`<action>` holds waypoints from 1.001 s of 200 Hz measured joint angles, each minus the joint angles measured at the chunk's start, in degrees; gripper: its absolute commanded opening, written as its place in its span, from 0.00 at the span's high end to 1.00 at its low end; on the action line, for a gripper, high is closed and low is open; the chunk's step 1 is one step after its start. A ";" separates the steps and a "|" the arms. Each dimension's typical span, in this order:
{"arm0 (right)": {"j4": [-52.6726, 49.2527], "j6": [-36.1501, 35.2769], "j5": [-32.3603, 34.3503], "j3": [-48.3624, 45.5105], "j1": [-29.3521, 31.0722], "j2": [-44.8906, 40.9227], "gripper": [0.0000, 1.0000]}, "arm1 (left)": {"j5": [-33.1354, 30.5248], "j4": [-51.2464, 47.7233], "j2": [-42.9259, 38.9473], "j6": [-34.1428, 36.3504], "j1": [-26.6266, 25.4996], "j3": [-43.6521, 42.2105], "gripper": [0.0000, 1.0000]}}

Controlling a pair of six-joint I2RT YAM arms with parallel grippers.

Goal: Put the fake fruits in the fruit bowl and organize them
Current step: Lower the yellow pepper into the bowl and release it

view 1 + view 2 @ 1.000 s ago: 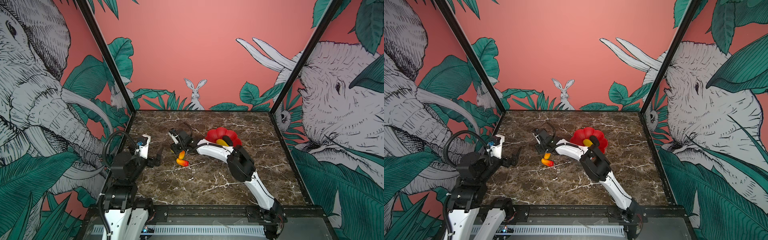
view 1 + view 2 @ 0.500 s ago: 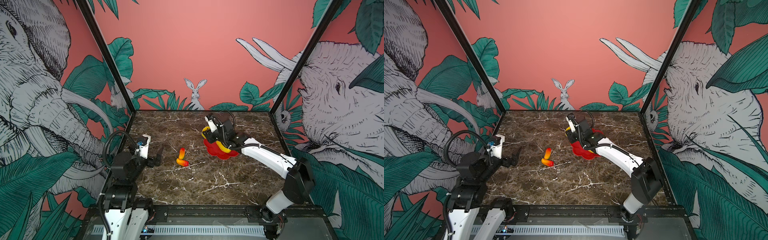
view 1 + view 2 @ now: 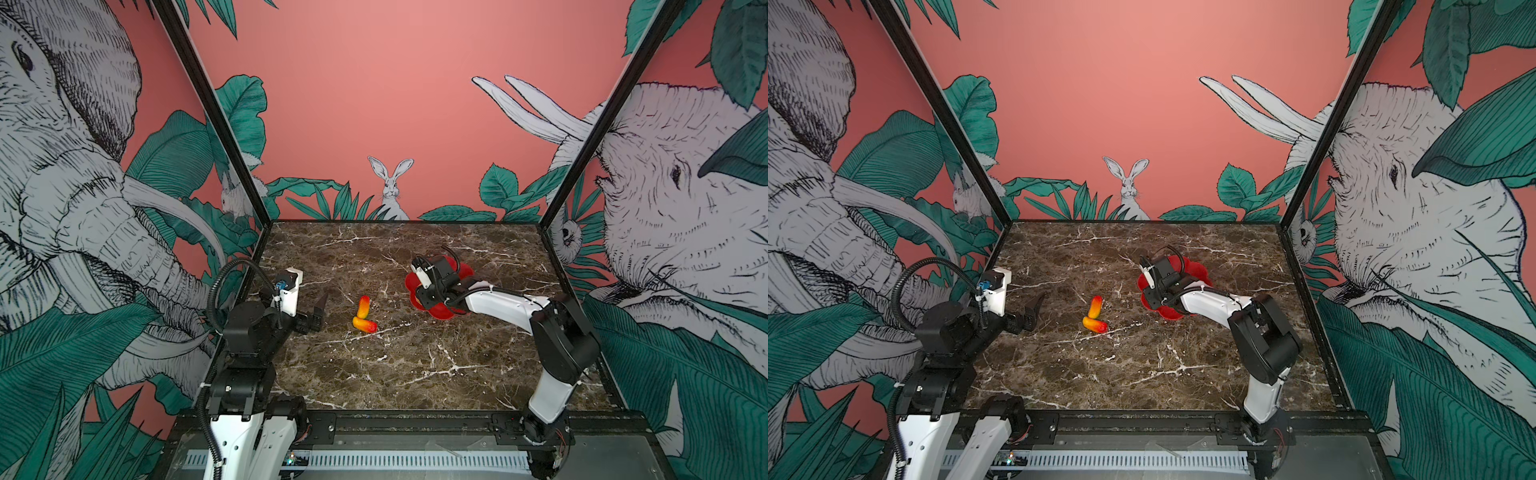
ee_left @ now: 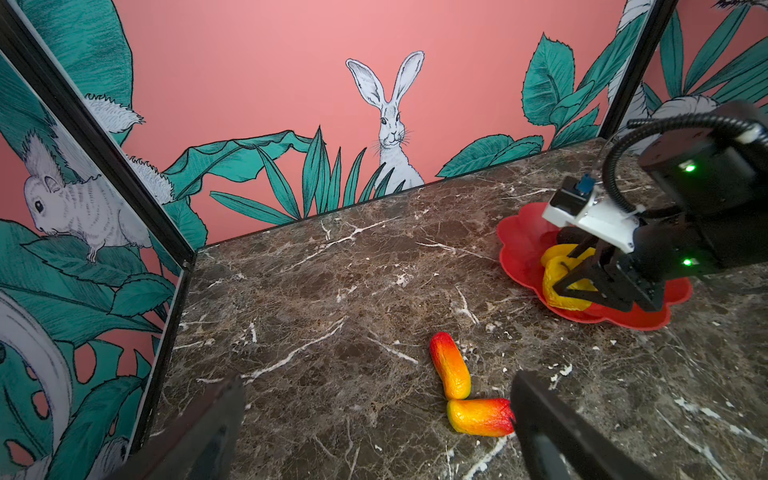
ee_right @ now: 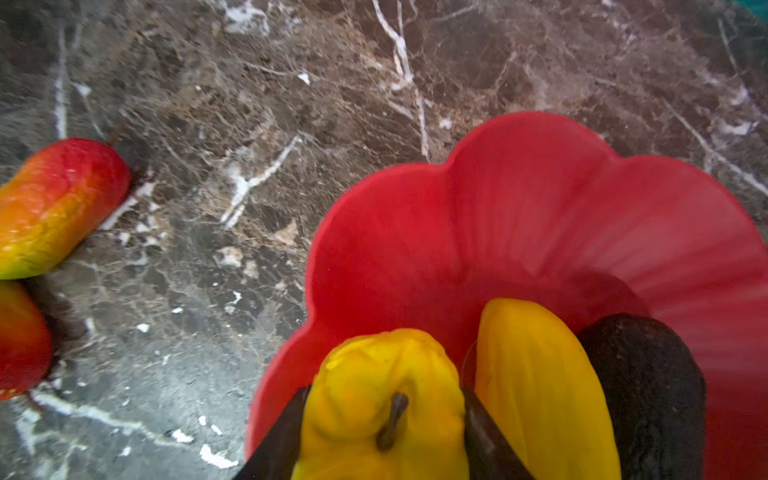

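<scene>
Right wrist: right gripper (image 5: pixel 385 390) holds stemmed fruit (image 5: pixel 370 365) in bowl (image 5: pixel 415 249); left gripper (image 4: pixel 376 380) wide; red fruits (image 3: pixel 363 307) at bowl's 8 o'clock.

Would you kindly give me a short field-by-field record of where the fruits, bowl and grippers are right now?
bowl: red, flower-shaped, on the table, right of centre in both top views
in bowl: oblong yellow fruit and black fruit, side by side
right gripper: over the bowl, fingers shut on round yellow fruit
on table: two red-orange fruits, in an L, left of the bowl
left gripper: open, empty, near the red-orange fruits
left to place: both red-orange fruits
</scene>
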 measured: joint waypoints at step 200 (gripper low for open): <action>-5.57 -2.78 -3.72 6.10 -2.49 -11.41 0.00 | 0.37 0.00 0.50 0.00 0.00 0.00 0.00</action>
